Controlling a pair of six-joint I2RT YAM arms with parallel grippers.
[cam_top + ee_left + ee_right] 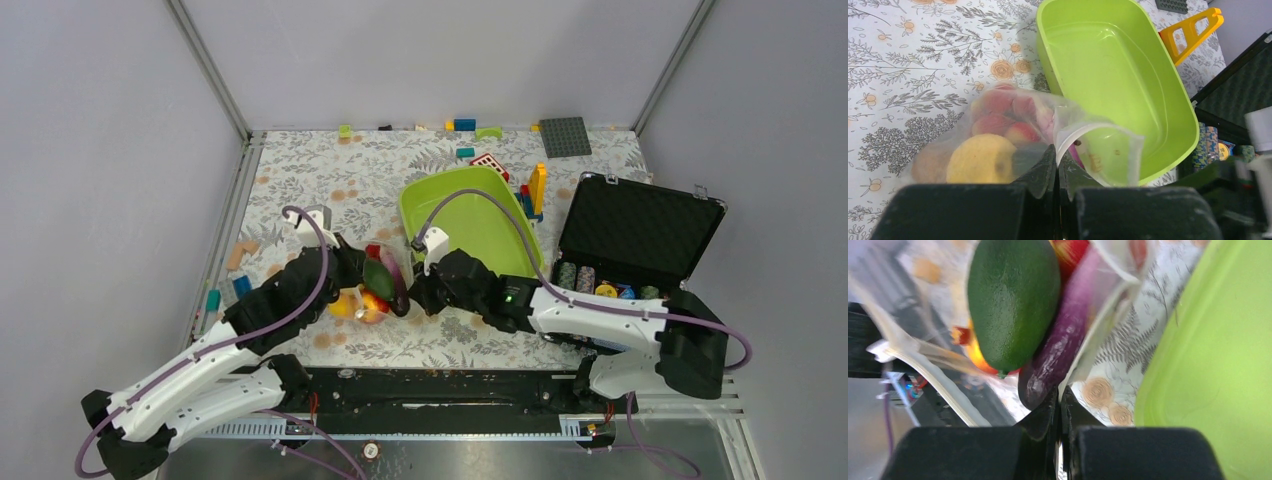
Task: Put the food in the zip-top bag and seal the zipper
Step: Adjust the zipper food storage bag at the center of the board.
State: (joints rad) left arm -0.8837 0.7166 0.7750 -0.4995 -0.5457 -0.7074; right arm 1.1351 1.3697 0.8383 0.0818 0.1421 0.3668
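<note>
- Here, the left claw [1057,161] is pinched fully closed on the rim of the zip-top bag [1108,150], with the yellow lemon [980,160] inside, just ahead and left of its tips.
- The right claw [1058,401] is clamped tight on the bag's edge; the purple eggplant [1063,340] and a dark green fruit [1013,300] are bagged directly ahead.
- The lime-green tray [1218,365] lies to its right.

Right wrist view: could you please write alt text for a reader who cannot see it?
The right gripper is shut on the edge of a clear zip-top bag. Inside lie a dark green fruit and a purple eggplant, with red food behind them. A lime-green tray stands at the right on a floral tablecloth.
</note>
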